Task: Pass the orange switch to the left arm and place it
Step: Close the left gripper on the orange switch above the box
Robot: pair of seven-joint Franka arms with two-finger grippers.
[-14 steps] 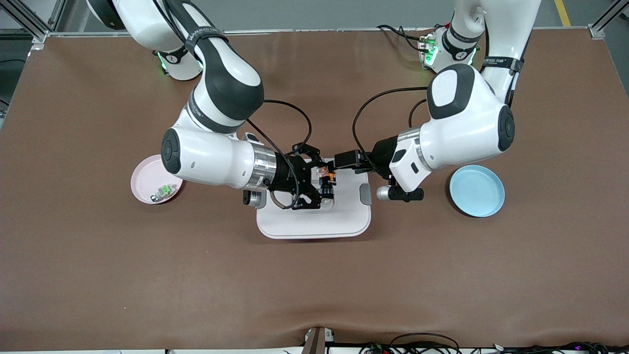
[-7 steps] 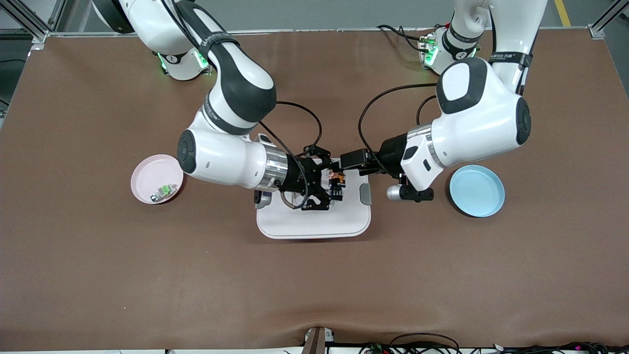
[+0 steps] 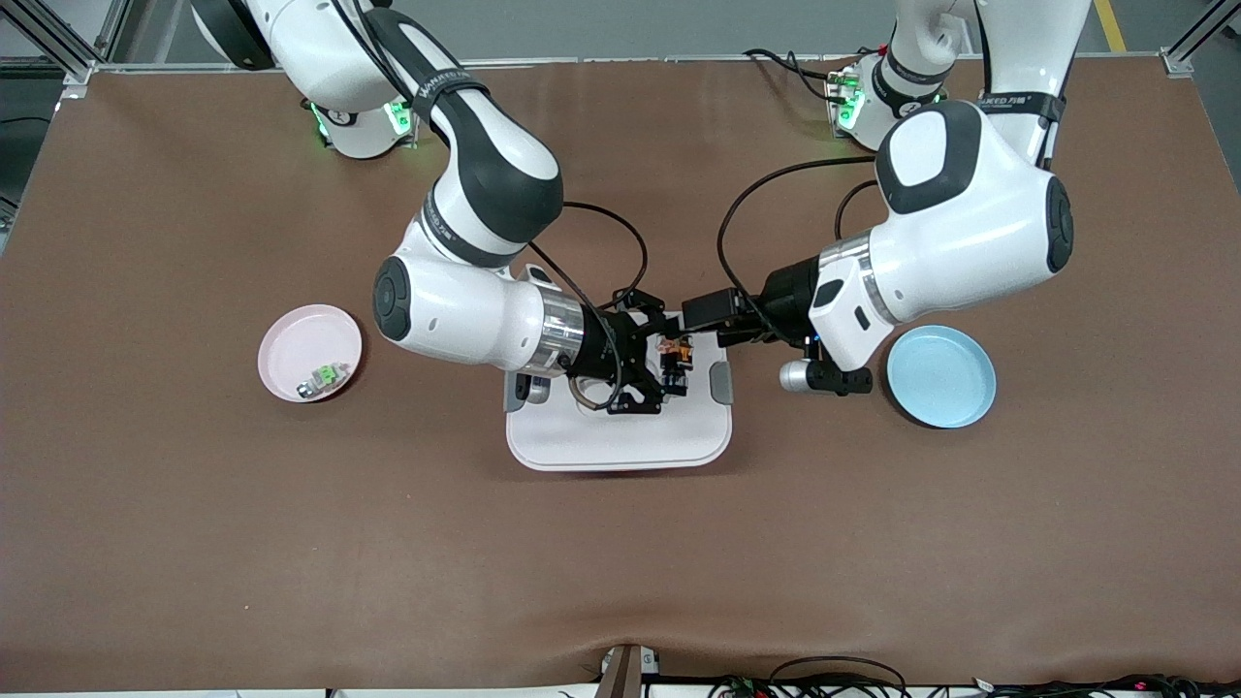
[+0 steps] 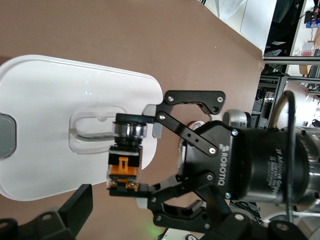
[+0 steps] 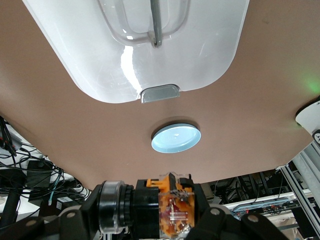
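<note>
The orange switch (image 3: 676, 357) hangs in the air over the white box (image 3: 601, 441), and my right gripper (image 3: 669, 366) is shut on it. In the right wrist view the switch (image 5: 167, 205), with its round black cap to one side, fills the gap in the right gripper (image 5: 165, 212), and the box (image 5: 200, 55) lies below. My left gripper (image 3: 700, 320) is open, over the box's edge toward the left arm's end, and points at the switch without touching it. In the left wrist view the switch (image 4: 124, 162) sits ahead of one left finger (image 4: 77, 207).
A pink plate (image 3: 291, 344) with a small green-and-silver component (image 3: 325, 376) lies toward the right arm's end. A blue plate (image 3: 940, 376) lies toward the left arm's end, beside the left arm's wrist, and shows in the right wrist view as the blue plate (image 5: 176, 138). Brown mat surrounds everything.
Both arms have shifted toward the left arm's end of the table. The switch has travelled with the right gripper across the box top, and the gap to the left gripper is slightly smaller.
</note>
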